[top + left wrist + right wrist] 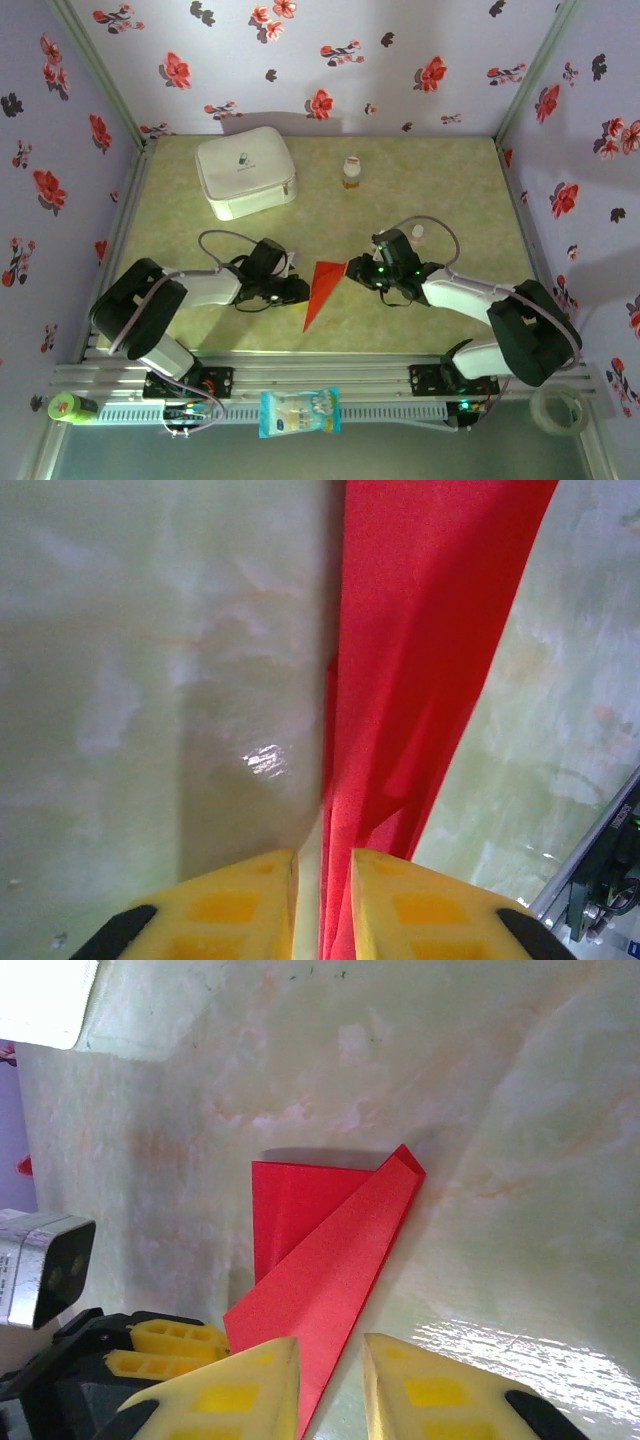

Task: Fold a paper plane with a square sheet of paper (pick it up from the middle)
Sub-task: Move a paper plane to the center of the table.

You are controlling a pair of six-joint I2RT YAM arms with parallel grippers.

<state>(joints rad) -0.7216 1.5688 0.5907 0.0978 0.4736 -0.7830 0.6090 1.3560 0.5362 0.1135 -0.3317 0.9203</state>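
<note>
The red paper is folded into a narrow pointed paper plane (320,290) lying at mid-table, tip toward the front edge. In the right wrist view the paper plane (320,1260) shows one flap folded diagonally over the body. My left gripper (298,290) sits at its left side. In the left wrist view the left gripper (322,855) has its jaws a narrow gap apart, and the raised red paper plane (420,630) runs up through that gap against the right finger. My right gripper (357,268) is at the plane's wide end. The right gripper (331,1340) is slightly open over the paper's lower edge.
A white zip case (245,170) lies at the back left, a small bottle (351,172) at the back centre. A blue-and-white snack packet (299,412), a green object (68,407) and a tape roll (558,408) rest by the front rail. Floral walls enclose the table.
</note>
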